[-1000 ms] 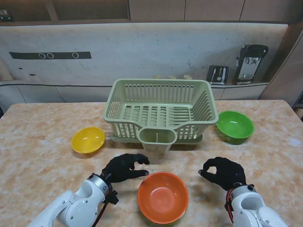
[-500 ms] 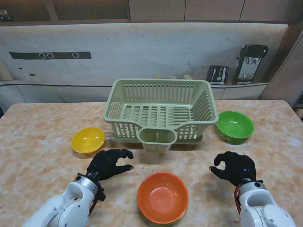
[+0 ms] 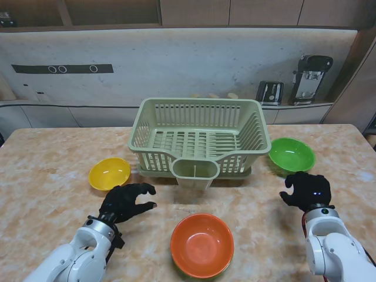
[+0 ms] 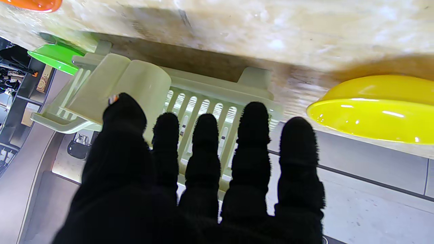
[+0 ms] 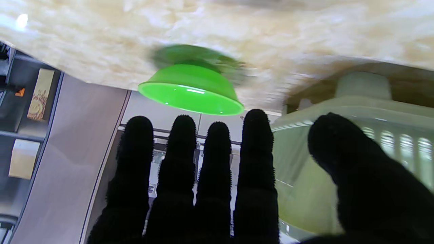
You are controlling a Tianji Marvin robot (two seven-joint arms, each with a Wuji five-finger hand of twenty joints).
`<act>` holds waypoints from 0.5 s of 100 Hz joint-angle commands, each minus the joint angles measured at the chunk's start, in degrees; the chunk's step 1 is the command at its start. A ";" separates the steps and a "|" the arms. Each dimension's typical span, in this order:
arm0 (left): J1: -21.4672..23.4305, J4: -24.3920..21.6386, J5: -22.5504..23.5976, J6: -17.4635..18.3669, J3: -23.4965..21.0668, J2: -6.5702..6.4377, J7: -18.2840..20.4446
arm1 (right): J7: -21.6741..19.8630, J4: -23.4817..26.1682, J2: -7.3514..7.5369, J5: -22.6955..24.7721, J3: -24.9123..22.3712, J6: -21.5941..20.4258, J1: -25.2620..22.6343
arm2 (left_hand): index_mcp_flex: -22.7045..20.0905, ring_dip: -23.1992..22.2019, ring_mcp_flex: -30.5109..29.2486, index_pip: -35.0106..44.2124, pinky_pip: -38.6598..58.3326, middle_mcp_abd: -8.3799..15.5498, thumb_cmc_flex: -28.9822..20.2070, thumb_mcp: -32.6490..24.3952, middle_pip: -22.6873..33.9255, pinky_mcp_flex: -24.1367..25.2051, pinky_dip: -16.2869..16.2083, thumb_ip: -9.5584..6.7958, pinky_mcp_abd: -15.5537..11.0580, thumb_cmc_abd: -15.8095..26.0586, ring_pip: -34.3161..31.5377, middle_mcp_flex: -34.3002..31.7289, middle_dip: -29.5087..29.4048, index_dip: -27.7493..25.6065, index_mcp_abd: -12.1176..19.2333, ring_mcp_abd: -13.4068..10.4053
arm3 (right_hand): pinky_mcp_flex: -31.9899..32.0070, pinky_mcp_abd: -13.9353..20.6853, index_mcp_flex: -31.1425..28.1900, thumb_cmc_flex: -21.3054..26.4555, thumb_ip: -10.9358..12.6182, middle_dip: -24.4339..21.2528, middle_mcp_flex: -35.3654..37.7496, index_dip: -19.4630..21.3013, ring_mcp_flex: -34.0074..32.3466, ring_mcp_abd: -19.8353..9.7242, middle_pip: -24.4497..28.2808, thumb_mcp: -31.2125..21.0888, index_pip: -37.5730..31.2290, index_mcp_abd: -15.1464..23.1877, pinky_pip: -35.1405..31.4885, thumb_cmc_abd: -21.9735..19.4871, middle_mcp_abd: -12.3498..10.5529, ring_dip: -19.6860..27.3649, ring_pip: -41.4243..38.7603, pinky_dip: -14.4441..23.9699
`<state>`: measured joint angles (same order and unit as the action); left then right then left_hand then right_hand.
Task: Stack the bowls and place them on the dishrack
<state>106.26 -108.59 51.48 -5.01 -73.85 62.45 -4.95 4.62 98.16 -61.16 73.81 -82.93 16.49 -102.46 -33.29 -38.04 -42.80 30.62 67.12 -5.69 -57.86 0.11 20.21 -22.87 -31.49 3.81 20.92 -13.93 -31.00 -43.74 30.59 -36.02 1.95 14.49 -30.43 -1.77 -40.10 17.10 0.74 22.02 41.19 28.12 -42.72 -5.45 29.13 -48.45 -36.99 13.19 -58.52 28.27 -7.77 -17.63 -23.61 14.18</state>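
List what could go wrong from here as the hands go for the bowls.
1. The right hand is open close to the green bowl, which sits right beside the dish rack; a push might jam it against the rack wall.
2. The left hand, open near the yellow bowl, could slide it across the smooth table.
3. The orange bowl lies at the near edge; an arm sweep may knock it off.

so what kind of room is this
Most likely a kitchen: a pale green slatted plastic dishrack on a marbled stone-look countertop, with a black toaster on the ledge behind.
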 commanded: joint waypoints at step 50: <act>0.23 -0.42 0.05 -0.30 0.04 0.10 0.86 | 0.14 -16.90 1.73 -0.75 7.64 -2.12 15.50 | -0.88 -0.61 -1.21 1.32 1.27 1.21 -1.75 0.61 1.38 -0.83 -1.21 -0.12 -0.46 -0.49 -1.09 -1.57 1.05 -0.68 0.84 -0.29 | 8.73 2.68 13.48 -4.35 -3.11 -4.54 -15.39 -1.18 11.82 0.00 0.41 0.04 7.85 -6.73 10.54 5.72 2.21 4.23 6.82 -4.99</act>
<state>106.26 -108.75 51.55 -5.30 -73.85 62.44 -4.86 5.76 81.86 -59.24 72.61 -75.86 14.59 -87.72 -33.29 -38.03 -42.88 31.23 67.26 -5.63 -57.86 0.11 20.82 -23.43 -32.01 3.80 20.77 -13.93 -31.35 -43.78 30.71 -36.02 1.95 14.44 -22.37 0.02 -28.76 14.14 -0.92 18.19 28.20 27.58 -32.06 -5.51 28.05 -49.29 -29.79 7.97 -47.87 33.06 -6.62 -14.25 -16.74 9.48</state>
